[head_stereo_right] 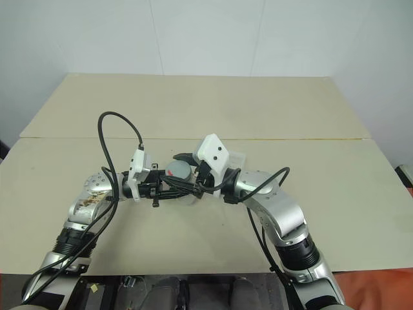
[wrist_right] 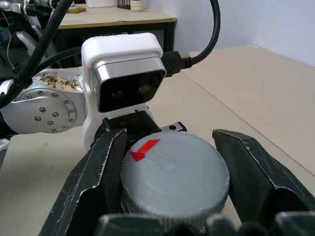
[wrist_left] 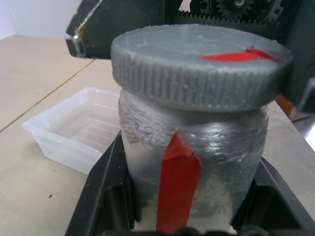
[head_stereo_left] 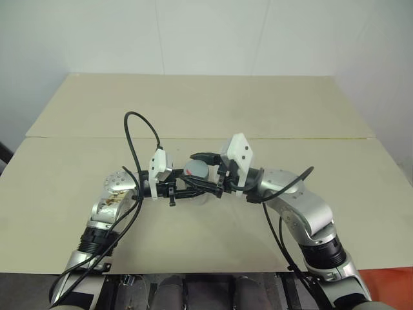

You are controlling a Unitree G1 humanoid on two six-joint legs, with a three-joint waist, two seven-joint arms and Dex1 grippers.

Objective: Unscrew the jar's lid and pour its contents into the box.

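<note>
Lid (wrist_right: pixel 174 169) and jar (wrist_left: pixel 192 167) sit between your two grippers, raised above the table (head_stereo_left: pixel 193 110), with the clear box (wrist_left: pixel 74 130) just beyond. Your left gripper (wrist_left: pixel 189 216) is clamped on the jar's body, and your right gripper (wrist_right: pixel 172 162) has its fingers pressed against the ribbed lid edge. Before you twist, keep the left grasp firm so the jar cannot spin with the cap. Turn the right wrist about the jar's own axis, avoid tilting, and watch the red marks drift apart as proof that the thread is giving
</note>
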